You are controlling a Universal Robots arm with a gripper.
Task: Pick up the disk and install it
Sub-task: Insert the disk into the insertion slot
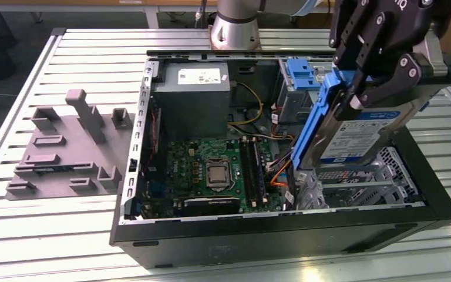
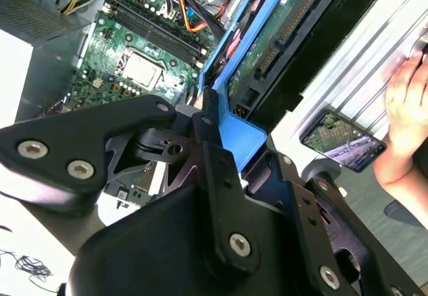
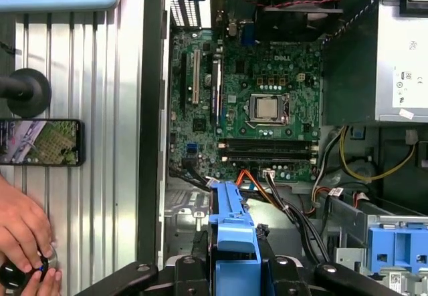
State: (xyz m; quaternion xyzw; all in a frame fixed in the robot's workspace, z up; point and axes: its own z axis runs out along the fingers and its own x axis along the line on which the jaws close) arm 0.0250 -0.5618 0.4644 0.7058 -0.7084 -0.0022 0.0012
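Note:
The disk (image 1: 360, 134), a silver-grey drive with a white-and-blue label and blue side rails, hangs on edge and tilted above the metal drive cage (image 1: 366, 189) at the exterior view's right side of the open computer case (image 1: 288, 232). My gripper (image 1: 376, 88) is shut on its upper end. In the second wrist view the black fingers (image 2: 214, 156) clamp the blue rail (image 2: 249, 135), with the disk's green circuit-board side (image 2: 274, 42) beyond. In the first wrist view my gripper (image 3: 234, 266) holds the blue rail (image 3: 231, 226) over the case's inside.
Inside the case are the motherboard (image 1: 209, 170), a grey power supply box (image 1: 194, 88), loose cables (image 3: 294, 209) and a bare blue bracket (image 1: 300, 73). A grey fixture (image 1: 69, 147) lies on the slatted table. A person's hand (image 3: 23, 226) and a phone (image 3: 40, 142) are beside the case.

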